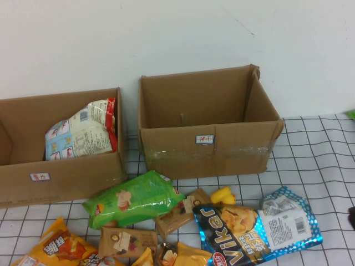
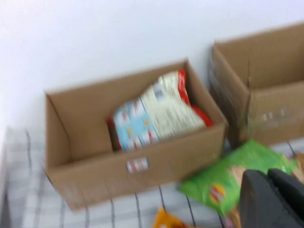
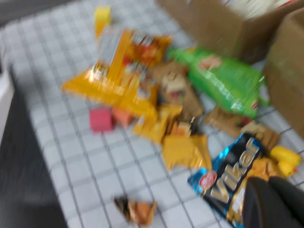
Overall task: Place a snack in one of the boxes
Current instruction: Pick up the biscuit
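Puffy cream and pale-blue snack bag [image 1: 82,134] lies inside the low brown cardboard box [image 1: 66,177] at left, tilted, long axis running near-left to far-right, red end far-right, probably propped on the wall. Left gripper [image 2: 280,202] shut, empty, near-right of that box; right gripper [image 3: 278,202] shut, empty, off to the right of the blue-black Vikar bag [image 3: 228,178].

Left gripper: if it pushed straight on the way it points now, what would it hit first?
Probably a cardboard box, after passing over the green chip bag, which lies low ahead of the shut left gripper; beyond it stands the lower box. Depth is unclear.
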Available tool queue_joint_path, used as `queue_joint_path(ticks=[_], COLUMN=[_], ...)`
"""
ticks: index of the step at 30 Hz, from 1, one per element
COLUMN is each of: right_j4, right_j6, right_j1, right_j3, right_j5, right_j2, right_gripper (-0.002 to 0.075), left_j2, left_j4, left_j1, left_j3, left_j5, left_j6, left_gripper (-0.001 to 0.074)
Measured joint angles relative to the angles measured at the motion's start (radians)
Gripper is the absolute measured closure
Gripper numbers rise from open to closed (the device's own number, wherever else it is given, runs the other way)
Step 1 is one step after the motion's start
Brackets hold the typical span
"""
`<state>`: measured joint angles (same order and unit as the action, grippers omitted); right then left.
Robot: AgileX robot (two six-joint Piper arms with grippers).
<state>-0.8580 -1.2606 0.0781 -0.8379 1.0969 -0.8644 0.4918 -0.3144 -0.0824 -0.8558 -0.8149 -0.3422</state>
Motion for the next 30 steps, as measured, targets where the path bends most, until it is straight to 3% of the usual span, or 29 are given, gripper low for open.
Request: queue_joint_path(ticks=[7,16,25,27,30], right_j4=[0.313,0.673,0.776,0.757,0.711], right_j6=[0.137,0.398,0.528,0.52,0.41], right_j1=[0.245,0.655,0.798,0.804,0.806], right_j3=[-0.147,-0.217,-0.219,-0.219,-0.219], right_j5=[0.023,-0.015,-0.153,-0.174,-0.19], right_j2=[-0.177,-0.423,-0.664,-0.7,-0.755], right_gripper=[0.0727,0.0727,0.072,0.0683,0.0557], left_j2=[-0.154,-0.348,-0.396,-0.396,-0.396], left_j4=[-0.013,-0.043,-0.043,-0.043,-0.043], left_j1=[0.0,0.0,-0.001,-0.001,-0.001], left_j3=[0.211,0.335,0.341,0.341,0.341], left_j5=[0.009,0.011,0.011,0.011,0.011], left_j6=[0.085,0.094,0.096,0.096,0.088], left_gripper=[0.0735,0.0736,0.0736,0.0736,0.0736])
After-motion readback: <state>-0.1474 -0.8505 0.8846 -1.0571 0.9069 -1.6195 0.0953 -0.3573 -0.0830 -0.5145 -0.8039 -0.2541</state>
